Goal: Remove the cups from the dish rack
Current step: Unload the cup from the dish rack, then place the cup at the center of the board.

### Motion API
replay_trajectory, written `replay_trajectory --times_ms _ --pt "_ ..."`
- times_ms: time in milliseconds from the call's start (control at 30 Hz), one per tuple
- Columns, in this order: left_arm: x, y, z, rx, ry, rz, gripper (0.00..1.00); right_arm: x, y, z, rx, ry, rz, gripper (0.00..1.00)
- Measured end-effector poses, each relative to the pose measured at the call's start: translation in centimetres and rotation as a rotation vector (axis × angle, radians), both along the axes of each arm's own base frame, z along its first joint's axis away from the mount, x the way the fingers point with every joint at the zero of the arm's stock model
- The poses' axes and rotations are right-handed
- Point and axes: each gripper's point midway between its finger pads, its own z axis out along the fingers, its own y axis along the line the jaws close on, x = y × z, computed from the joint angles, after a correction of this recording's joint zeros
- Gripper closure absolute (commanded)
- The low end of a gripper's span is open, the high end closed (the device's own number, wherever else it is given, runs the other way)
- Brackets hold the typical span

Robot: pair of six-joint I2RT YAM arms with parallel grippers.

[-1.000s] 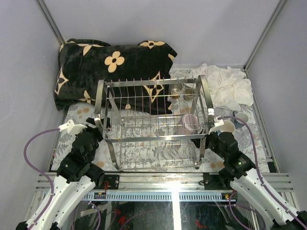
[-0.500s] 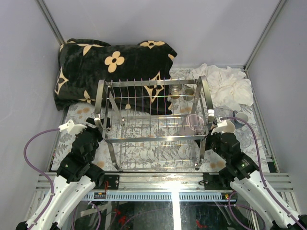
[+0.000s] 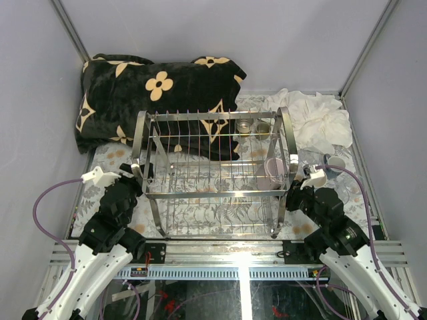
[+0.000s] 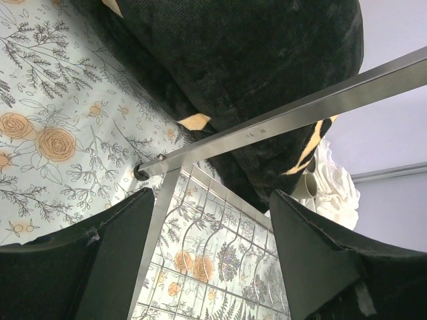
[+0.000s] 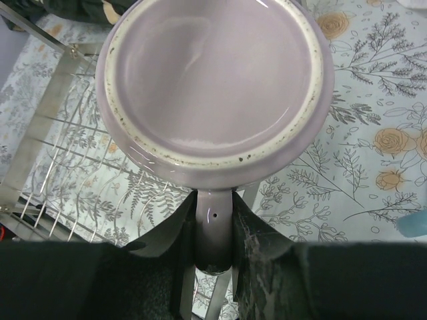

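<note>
Mauve, chrome, black and florals
The mug [image 5: 213, 80] is pale mauve with a cream base ring, the dish rack [image 3: 213, 193] shiny chrome, the upper-left cushion [image 3: 153, 107] black with tan flowers, and the bench cloth [image 5: 373, 87] white with orange roses.

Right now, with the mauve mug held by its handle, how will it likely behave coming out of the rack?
The mauve mug looks glazed ceramic: stiff, probably heavy for its size, breakable if knocked on the dish rack wires. Pinched only at its handle by the right fingers, it may swing or slip.
</note>
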Motion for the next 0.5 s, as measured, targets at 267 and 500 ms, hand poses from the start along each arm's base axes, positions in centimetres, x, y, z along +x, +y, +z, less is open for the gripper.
replay_trajectory --times_ms 267,500 --pt "0.0 -0.1 0.0 0.001 -0.002 -0.003 0.30 -0.1 -0.6 1.6 0.003 -0.020 -0.025 1.00" --pt "0.0 -0.1 0.0 0.002 -0.002 -0.004 0.30 -0.3 -1.4 1.6 -0.013 0.002 -0.063 1.00"
